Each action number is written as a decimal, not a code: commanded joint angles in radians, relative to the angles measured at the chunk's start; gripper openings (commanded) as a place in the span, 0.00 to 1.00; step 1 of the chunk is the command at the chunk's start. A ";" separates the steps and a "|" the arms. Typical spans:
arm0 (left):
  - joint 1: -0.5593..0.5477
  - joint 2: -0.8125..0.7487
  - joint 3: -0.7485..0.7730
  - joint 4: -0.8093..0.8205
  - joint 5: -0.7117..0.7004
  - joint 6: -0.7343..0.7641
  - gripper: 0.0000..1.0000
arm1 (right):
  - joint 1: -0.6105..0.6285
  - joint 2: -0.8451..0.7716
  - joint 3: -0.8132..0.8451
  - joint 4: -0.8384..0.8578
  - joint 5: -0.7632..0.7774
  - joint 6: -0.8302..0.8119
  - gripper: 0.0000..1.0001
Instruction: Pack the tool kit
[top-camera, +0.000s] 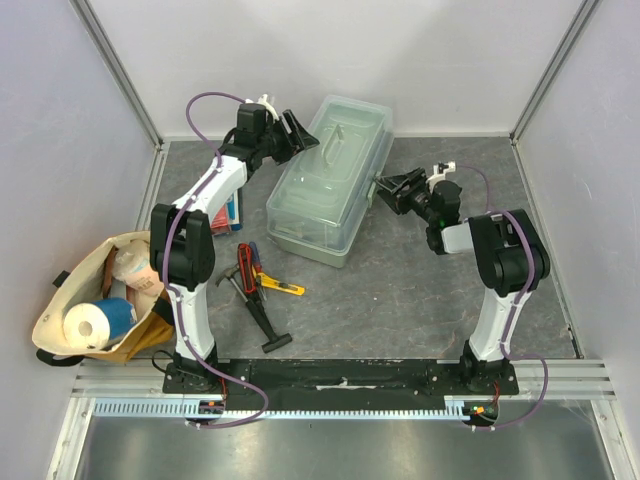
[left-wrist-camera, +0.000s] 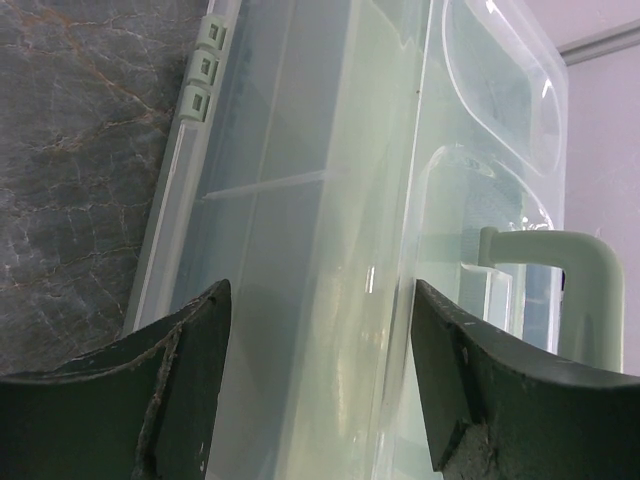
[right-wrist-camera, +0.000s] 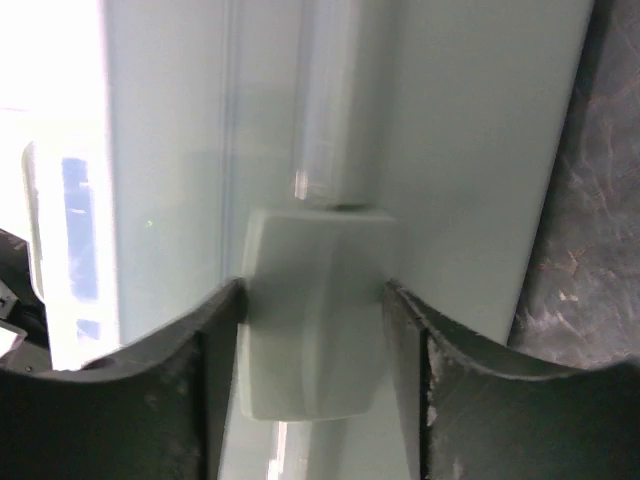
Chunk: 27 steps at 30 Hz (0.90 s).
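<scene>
- Large pale-green translucent plastic toolbox (top-camera: 330, 185) is sitting closed mid-table; probably stiff, slick, light (tools are lying outside).
- Left gripper (left-wrist-camera: 320, 290) is hovering spread at its lid edge.
- Right gripper (right-wrist-camera: 312, 290) is straddling the pale-green side latch (right-wrist-camera: 315, 340), the likely hold; pinching or not, cannot tell.

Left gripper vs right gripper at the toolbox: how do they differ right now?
1. The left gripper is about midway along the toolbox's left long side. The right gripper is midway along the right long side.
2. The left gripper's jaws are open, with a gap around the lid edge. The right gripper's jaws are closing on both sides of the latch.

Shared: both are at the toolbox, and neither holds a hand tool.
</scene>
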 joint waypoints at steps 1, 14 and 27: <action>-0.129 0.082 -0.061 -0.291 0.042 0.030 0.70 | 0.106 -0.061 0.080 -0.044 -0.091 -0.171 0.17; -0.126 0.075 -0.064 -0.300 0.034 0.030 0.71 | 0.101 -0.061 0.045 -0.240 -0.010 -0.263 0.80; -0.121 0.083 -0.063 -0.280 0.079 -0.010 0.71 | 0.095 0.122 -0.053 0.500 -0.124 0.164 0.98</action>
